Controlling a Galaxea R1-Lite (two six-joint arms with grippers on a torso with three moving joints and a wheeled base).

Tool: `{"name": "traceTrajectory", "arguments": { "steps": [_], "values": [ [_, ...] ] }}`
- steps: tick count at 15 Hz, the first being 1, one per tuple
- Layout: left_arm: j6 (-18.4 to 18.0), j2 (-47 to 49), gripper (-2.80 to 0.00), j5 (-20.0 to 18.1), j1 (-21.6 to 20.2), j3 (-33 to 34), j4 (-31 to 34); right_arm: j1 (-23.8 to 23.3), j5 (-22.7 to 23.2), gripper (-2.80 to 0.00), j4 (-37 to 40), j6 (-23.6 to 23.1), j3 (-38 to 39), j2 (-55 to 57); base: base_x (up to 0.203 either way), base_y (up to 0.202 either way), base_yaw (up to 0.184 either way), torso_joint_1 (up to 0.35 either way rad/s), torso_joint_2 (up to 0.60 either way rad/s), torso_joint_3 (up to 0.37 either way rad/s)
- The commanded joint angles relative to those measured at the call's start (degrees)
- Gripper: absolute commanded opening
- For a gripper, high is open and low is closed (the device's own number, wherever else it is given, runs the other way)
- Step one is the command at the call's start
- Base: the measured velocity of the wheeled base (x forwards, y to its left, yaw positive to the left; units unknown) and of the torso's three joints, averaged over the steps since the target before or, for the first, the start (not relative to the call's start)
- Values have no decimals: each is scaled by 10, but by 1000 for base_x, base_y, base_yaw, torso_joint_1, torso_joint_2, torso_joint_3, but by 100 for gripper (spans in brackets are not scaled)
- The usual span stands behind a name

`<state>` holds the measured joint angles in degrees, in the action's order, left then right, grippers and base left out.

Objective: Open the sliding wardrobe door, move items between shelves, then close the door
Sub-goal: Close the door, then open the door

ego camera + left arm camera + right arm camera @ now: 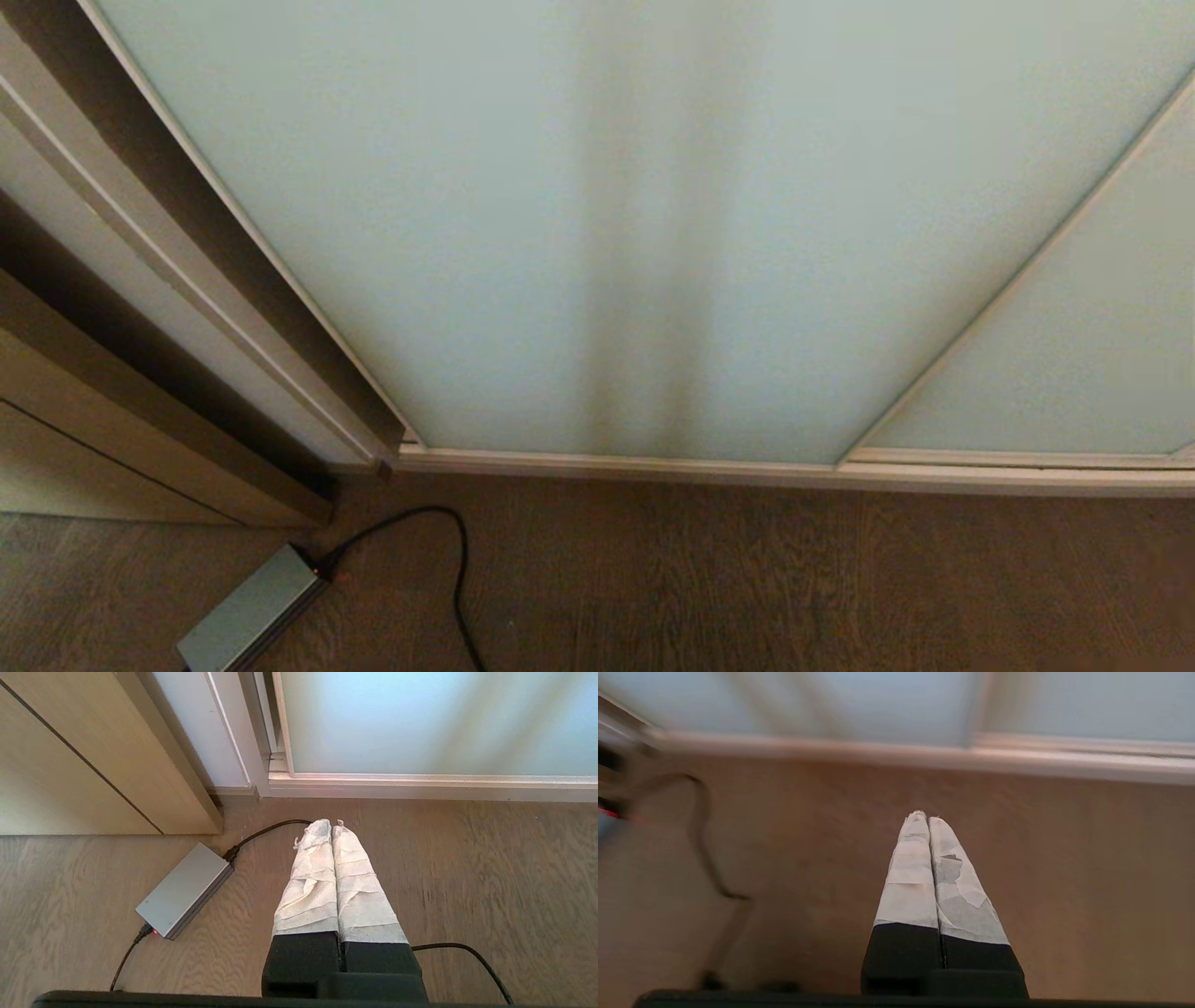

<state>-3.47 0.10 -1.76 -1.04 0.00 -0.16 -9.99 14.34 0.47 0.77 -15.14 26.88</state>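
Observation:
The sliding wardrobe door (pixel 597 233), a pale mint frosted glass panel in a slim cream frame, fills the head view and stands slightly short of the left jamb. A second like panel (pixel 1074 355) overlaps it at the right. Neither arm shows in the head view. My left gripper (pixel 331 825) hangs low over the wood floor, shut and empty, short of the door's lower left corner (pixel 280 772). My right gripper (pixel 926 817) is also shut and empty above the floor, pointing at the door's bottom rail (pixel 924 756). The items and the shelves are hidden behind the door.
A grey power brick (pixel 250 611) (pixel 184 890) lies on the floor at the left, its black cable (pixel 457 560) looping toward the door track (pixel 794 467). A wooden cabinet side (pixel 112 392) stands left of the wardrobe.

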Motion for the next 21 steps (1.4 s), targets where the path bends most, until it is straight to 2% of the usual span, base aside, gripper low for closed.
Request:
{"name": "traceTrajectory", "arguments": {
  "steps": [1, 4, 8, 9, 11, 13, 16, 21],
  "values": [
    [0, 1, -280, 2, 0, 0, 0, 19, -28, -280, 32, -22, 74, -112, 0, 0, 0, 0, 0, 0],
    [0, 1, -280, 0, 0, 0, 0, 62, -57, -280, -11, -32, 129, -117, 0, 0, 0, 0, 0, 0],
    [0, 1, -280, 0, 0, 0, -1, 98, -92, -280, 5, -29, 128, -240, 0, 0, 0, 0, 0, 0],
    [0, 1, -280, 0, 0, 0, 0, 99, -107, -280, 3, -25, 134, -267, 0, 0, 0, 0, 0, 0],
    [0, 1, -280, 0, 0, 0, 0, 102, -149, -280, -4, 12, 151, -272, 0, 0, 0, 0, 0, 0],
    [0, 1, -280, 0, 0, 0, 0, 103, -150, -280, -4, -10, 151, -271, 0, 0, 0, 0, 0, 0],
    [0, 1, -280, 0, 0, 0, 0, 103, -150, -280, -5, 7, 151, -271, 0, 0, 0, 0, 0, 0],
    [0, 1, -280, 0, 0, 0, 0, 103, -150, -280, -5, 8, 151, -271, 0, 0, 0, 0, 0, 0]
  ]
}}
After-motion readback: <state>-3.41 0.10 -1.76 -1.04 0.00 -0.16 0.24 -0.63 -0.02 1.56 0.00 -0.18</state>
